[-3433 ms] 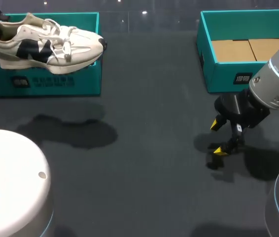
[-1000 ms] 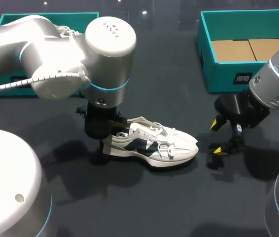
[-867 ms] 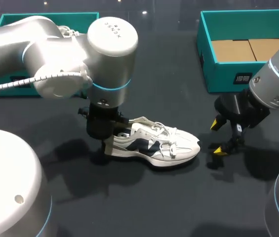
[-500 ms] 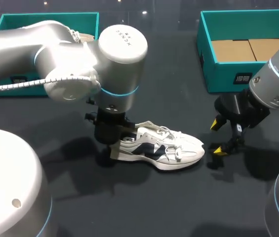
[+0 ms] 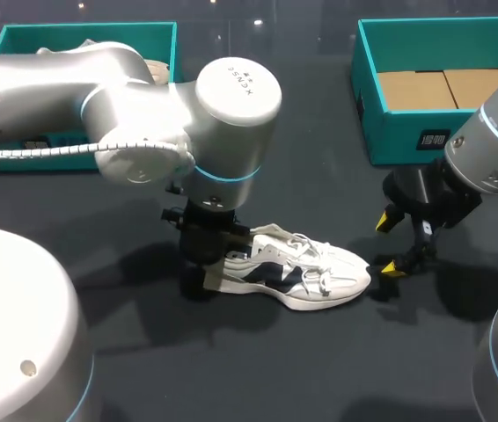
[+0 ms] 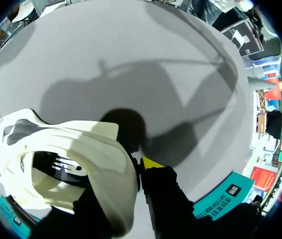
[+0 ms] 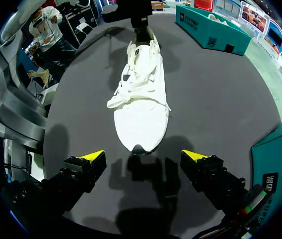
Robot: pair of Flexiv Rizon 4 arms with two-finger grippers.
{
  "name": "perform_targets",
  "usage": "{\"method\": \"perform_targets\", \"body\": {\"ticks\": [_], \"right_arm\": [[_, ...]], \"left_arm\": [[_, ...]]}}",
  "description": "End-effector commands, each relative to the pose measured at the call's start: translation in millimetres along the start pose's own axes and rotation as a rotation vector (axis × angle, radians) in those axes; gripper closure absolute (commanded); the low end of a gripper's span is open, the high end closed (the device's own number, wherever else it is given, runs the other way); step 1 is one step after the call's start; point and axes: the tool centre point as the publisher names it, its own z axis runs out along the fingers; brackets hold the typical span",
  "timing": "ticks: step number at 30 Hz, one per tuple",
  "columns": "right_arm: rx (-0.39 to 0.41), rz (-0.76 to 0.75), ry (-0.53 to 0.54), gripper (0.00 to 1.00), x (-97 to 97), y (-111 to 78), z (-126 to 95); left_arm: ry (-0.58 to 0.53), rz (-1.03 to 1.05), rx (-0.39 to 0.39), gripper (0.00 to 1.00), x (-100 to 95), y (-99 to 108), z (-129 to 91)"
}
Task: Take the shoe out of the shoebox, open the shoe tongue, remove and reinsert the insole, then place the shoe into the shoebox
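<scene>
Shoe (image 5: 300,277) is lying on its sole on the dark table (image 5: 302,378), out of both boxes and between the 2 arms, with the toe pointing at the right gripper (image 5: 391,244). Left gripper (image 6: 127,180) is standing vertically over the heel and clamping the heel collar (image 6: 108,149), 1 finger outside and the other seemingly inside the opening. That is likely because the heel rim is the stiffest edge to pinch, and it is leaving the tongue and laces (image 7: 140,82) free for the other arm. Right gripper is hanging low with its fingers spread wide, holding nothing. The toe cap is sitting just ahead of the gap between the yellow tips, near but apart, so I am judging that this arm is waiting to work the tongue.

Left shoebox (image 5: 91,28) is sitting far left behind the left arm with something pale showing in it, cannot tell what. Right shoebox (image 5: 407,132) is sitting far right, open, with a brown cardboard floor (image 5: 443,88) showing.

Upper is looking like soft cream-white fabric or leather with a navy side patch, flat white laces tied loosely, a thick pale foam-like sole and a rounded toe. Boxes are looking like rigid teal card with straight walls and no lids on. Table cover is looking matte and dark grey, probably giving some grip.
</scene>
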Motion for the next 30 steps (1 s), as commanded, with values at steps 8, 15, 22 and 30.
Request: {"method": "perform_targets", "body": {"ticks": [8,15,22,30], "right_arm": [[0.001,0.000,-0.004,0.00,1.6,-0.4,0.5],[0.001,0.000,-0.004,0.00,1.6,-0.4,0.5],[0.001,0.000,-0.004,0.00,1.6,-0.4,0.5],[0.001,0.000,-0.004,0.00,1.6,-0.4,0.5]], "left_arm": [[0.025,0.009,0.001,1.00,-8.0,-3.1,3.3],[-0.010,0.025,-0.017,0.00,1.7,-0.7,-3.3],[-0.108,0.003,-0.058,0.00,30.4,-8.4,-53.0],[-0.442,-0.187,0.311,0.00,88.1,-17.9,-98.8]]}}
